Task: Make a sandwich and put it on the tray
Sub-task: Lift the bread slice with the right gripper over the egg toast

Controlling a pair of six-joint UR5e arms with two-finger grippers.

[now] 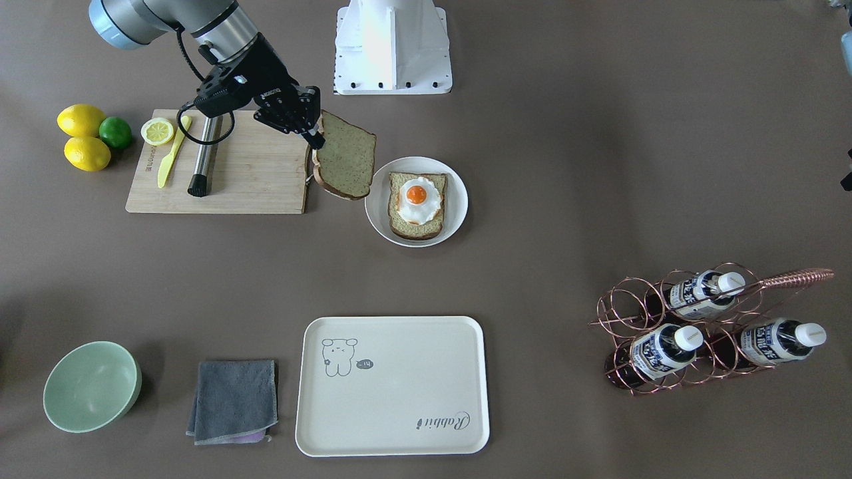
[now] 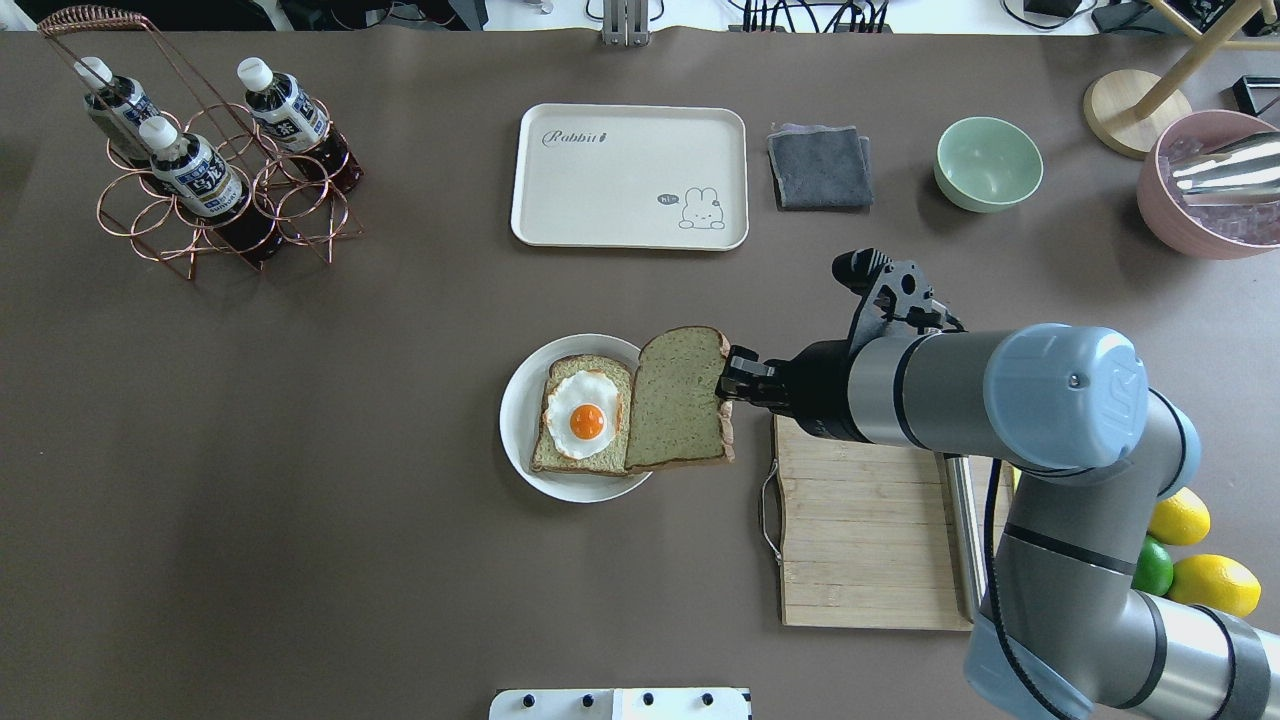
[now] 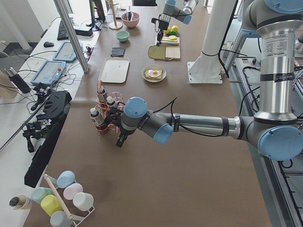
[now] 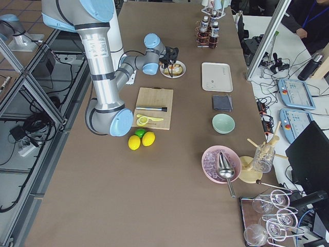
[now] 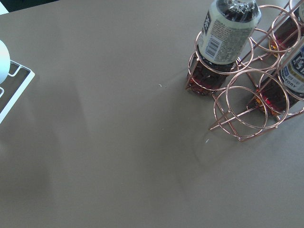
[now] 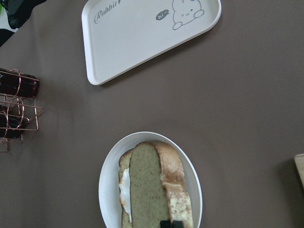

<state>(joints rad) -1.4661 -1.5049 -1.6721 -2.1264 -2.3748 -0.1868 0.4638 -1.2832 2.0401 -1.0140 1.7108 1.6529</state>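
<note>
the right end effector (image 2: 738, 384) is clamped on the crust edge of a slice (image 2: 679, 400) and holds it in the air, tilted. the gripped edge is toward the board (image 2: 865, 540), and the free edge reaches over the rim of the plate (image 2: 514, 425). from overhead the slice covers the near side of the plate and the edge of a second slice (image 2: 556, 458), which lies flat on the plate. an egg (image 2: 585, 416) sits on that second slice, yolk up and uncovered. the held slice does not rest on the egg.

the tray (image 2: 620, 170) lies on the counter (image 2: 300, 520) well apart from the plate, on the side far from the robot, with a grey cloth (image 2: 820, 165) just beside it.

the left end effector (image 3: 120, 140) shows only in the left side view, low over the counter near the rack (image 3: 105, 116) of bottles. its fingers are apart. its wrist camera shows the rack and bare counter.
</note>
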